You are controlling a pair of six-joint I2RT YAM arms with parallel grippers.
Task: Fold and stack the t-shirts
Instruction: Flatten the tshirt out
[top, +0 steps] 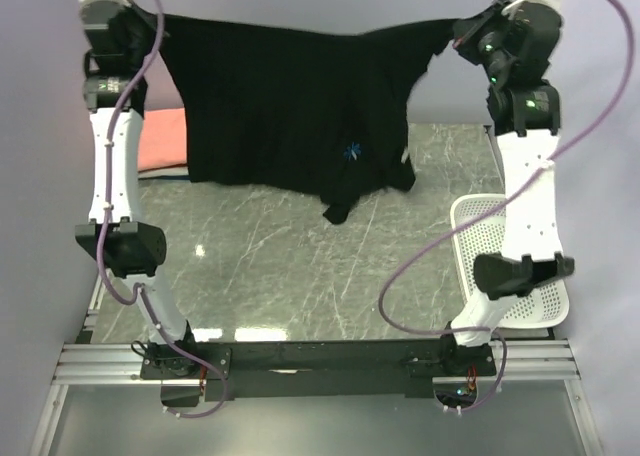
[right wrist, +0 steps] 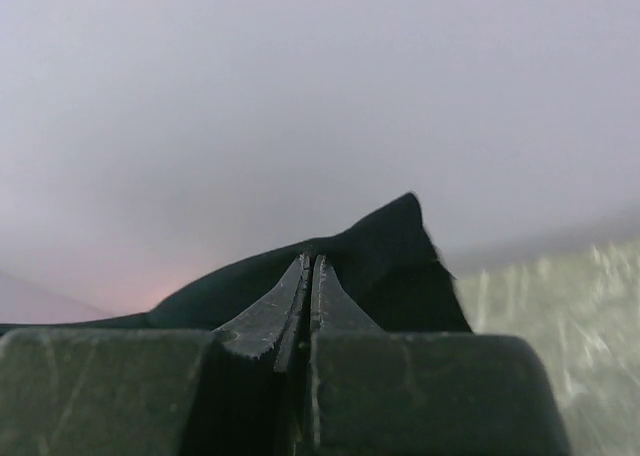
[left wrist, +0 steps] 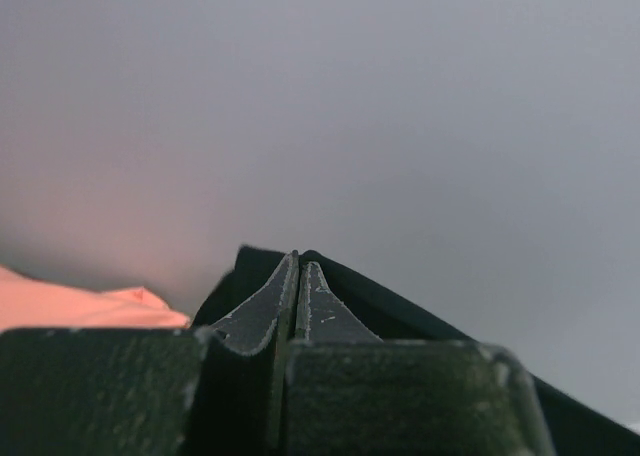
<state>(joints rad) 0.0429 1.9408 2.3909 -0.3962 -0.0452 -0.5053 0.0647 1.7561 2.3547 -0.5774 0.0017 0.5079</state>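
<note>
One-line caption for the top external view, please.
The large black cloth t-shirt hangs stretched in the air, with the left gripper and right gripper each shut on an upper corner.

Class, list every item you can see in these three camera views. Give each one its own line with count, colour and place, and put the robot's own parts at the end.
black t-shirt: one, black with a small blue mark, held spread in the air above the table's far side, between the two grippers
salmon-pink garment: one, salmon-pink, on the table's far left, partly behind the black t-shirt
mesh basket: one, white, at the table's right edge, partly hidden by the right arm
table: one, grey marbled top
cables: two, purple, one along each arm
arms: two, white and black, raised at left and right
left gripper: one, dark, shut on the black t-shirt
right gripper: one, dark, shut on the black t-shirt
</note>
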